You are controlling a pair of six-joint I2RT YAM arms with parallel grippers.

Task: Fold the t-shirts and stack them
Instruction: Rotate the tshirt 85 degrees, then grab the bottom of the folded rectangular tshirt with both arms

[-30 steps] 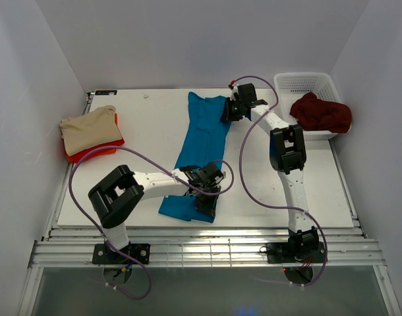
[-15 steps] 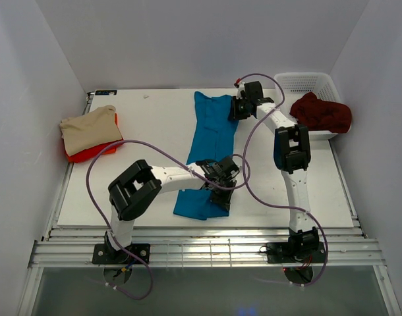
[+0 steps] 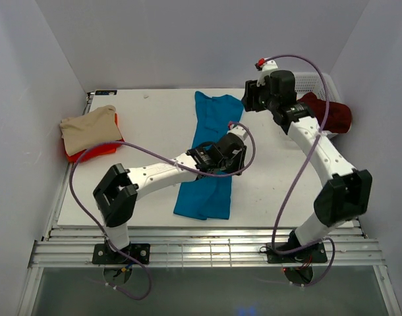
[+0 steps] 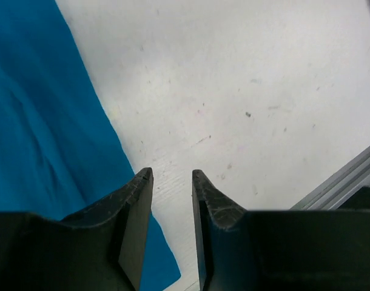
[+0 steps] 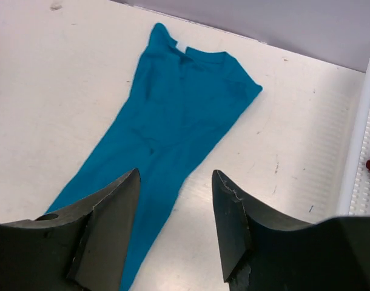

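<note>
The teal blue t-shirt (image 3: 211, 158) lies in a long narrow folded strip down the middle of the table; it also shows in the left wrist view (image 4: 39, 139) and the right wrist view (image 5: 173, 121). My left gripper (image 3: 235, 146) is open and empty, raised just right of the strip's middle; in its wrist view (image 4: 171, 177) bare table shows between the fingers. My right gripper (image 3: 252, 97) is open and empty, lifted above the shirt's collar end. The beige t-shirt (image 3: 89, 127) lies folded on the bright red t-shirt (image 3: 99, 152) at the left. The dark maroon t-shirt (image 3: 323, 113) is bunched in the basket.
The white lattice basket (image 3: 300, 82) stands at the back right corner, and its wall shows in the right wrist view (image 5: 361, 145). Grey walls close in the table on three sides. A metal rail (image 3: 207, 250) runs along the near edge.
Both grippers have let go of the teal shirt and lifted. The left moved up and right along the strip; the right rose and swung right. The strip shifted slightly to the right.
</note>
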